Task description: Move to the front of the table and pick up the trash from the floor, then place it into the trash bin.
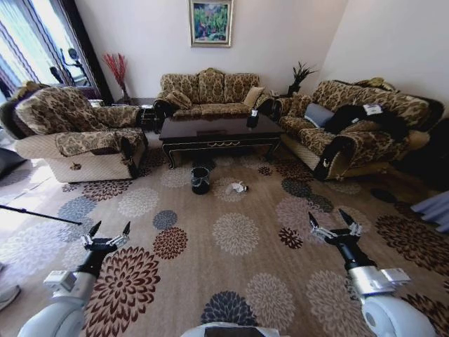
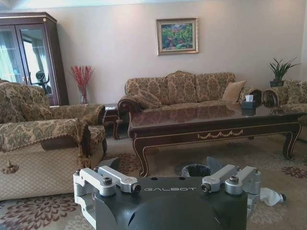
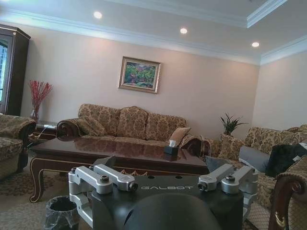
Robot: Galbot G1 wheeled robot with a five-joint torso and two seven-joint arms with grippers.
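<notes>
On the floor before the worktop's front edge, the head view shows the bin with the paper wad near it. Left gripper and right gripper hover wide open, empty. From the left wrist, bin and wad lie below the worktop's front rail. From the right wrist, the bin stands by a worktop leg.

One word to read here, and it comes up twice: "GALBOT", in pale capitals across the dark housing of the left gripper, and the same "GALBOT" lettering on the dark housing of the right gripper. Nothing else is legible.
</notes>
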